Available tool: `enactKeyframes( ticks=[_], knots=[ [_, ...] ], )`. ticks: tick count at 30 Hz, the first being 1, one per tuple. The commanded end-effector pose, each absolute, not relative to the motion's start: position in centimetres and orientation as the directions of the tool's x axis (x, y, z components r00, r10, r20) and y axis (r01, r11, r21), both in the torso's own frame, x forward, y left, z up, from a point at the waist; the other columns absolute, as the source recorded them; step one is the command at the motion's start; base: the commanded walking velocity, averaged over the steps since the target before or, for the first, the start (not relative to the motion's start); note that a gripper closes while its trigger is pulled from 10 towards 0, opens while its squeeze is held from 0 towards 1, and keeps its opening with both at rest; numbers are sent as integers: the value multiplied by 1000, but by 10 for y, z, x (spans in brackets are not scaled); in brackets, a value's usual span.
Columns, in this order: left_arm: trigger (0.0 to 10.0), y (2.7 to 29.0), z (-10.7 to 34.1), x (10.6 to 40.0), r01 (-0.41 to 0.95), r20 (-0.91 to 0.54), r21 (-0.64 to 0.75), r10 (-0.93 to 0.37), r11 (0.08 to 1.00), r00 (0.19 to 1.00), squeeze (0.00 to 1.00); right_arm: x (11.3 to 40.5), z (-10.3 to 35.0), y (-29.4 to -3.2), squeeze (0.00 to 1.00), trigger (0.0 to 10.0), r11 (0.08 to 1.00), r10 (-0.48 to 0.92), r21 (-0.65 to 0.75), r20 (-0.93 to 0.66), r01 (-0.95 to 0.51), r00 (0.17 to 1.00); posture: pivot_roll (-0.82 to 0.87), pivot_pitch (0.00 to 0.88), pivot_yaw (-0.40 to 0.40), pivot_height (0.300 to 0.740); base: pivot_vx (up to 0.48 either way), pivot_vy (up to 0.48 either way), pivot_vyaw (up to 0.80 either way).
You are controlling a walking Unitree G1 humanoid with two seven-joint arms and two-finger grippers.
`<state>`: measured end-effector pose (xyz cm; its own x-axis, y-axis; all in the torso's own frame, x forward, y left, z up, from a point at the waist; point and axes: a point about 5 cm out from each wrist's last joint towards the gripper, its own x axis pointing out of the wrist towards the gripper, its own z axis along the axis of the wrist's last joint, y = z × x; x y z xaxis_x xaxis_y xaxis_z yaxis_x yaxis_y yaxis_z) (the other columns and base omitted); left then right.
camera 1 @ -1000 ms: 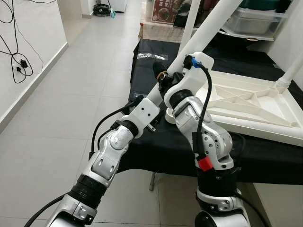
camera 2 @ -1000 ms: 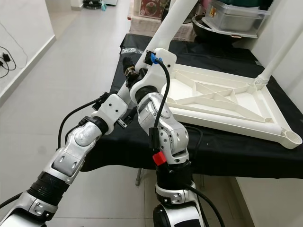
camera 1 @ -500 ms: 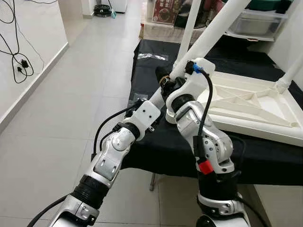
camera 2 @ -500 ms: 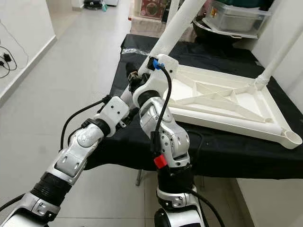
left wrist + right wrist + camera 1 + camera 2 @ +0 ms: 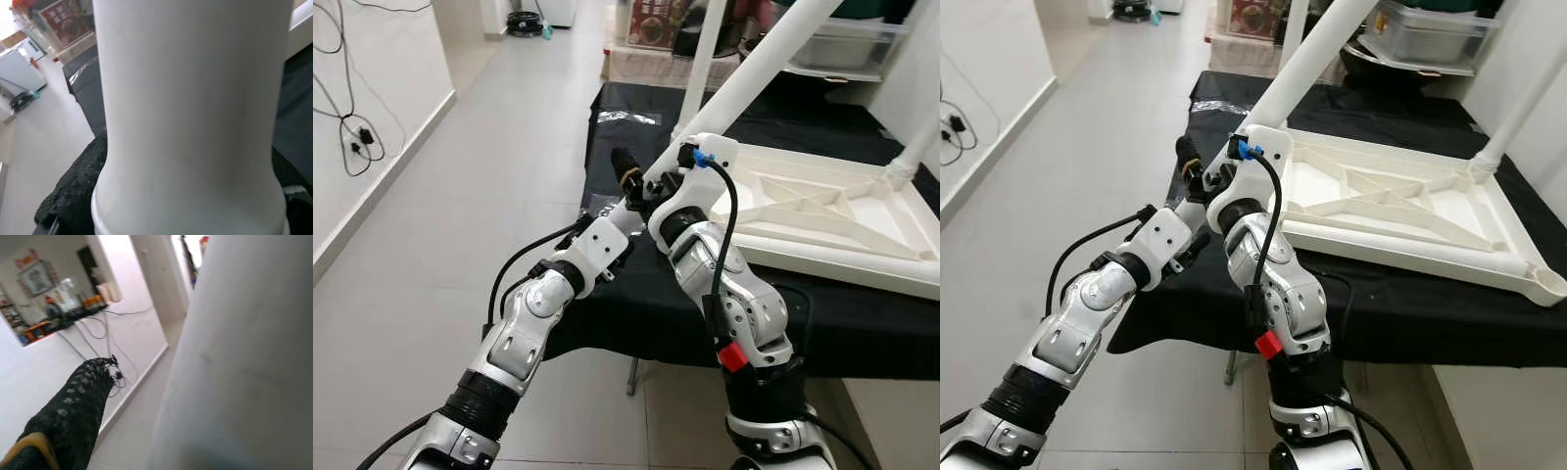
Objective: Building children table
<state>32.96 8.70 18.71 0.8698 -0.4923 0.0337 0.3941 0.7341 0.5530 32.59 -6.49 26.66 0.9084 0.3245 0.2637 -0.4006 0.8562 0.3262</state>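
Observation:
A white children's table [image 5: 822,211] lies upside down on a black-covered table [image 5: 636,304]. One long white leg [image 5: 754,69] is loose from it, held slanting by its near left corner. My left gripper [image 5: 628,179] is shut on the lower part of this leg; in the left wrist view the black fingers [image 5: 73,196] press on both sides of the leg [image 5: 190,98]. My right gripper [image 5: 658,186] is higher up the leg, mostly hidden behind its own wrist. It is open: in the right wrist view one black finger [image 5: 68,416] stands apart from the leg [image 5: 244,357].
Two more white legs stand up from the upturned table, one at the back [image 5: 703,54] and one at the right [image 5: 915,147]. A clear plastic bag [image 5: 626,117] lies on the black cloth. Boxes and bins [image 5: 842,44] crowd the back. Tiled floor [image 5: 460,245] opens to the left.
Both grippers have shifted a little to the left along with the slanted leg's lower end. The left forearm now lies lower and flatter.

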Motion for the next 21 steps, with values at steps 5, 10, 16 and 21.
enactKeyframes(
  ticks=[5,10,16,21],
  knots=[
    [10000,95,186,322,434,8,563,-529,704,848,0,327,260,-73,0,10000,840,368,305,288,-449,884,85,92,-79,740,0,0,0],
    [10000,99,189,312,522,-17,497,-593,694,805,0,329,254,-75,0,10000,762,474,318,321,-564,820,96,100,-76,740,0,0,0],
    [10000,106,193,302,608,-47,427,-655,669,754,0,327,253,-73,0,10000,614,621,329,359,-718,696,104,104,-72,740,0,0,0],
    [10000,106,188,294,686,-94,354,-705,636,703,0,322,253,-69,0,10000,523,701,306,377,-796,605,108,108,-68,740,0,0,0]
  ],
)
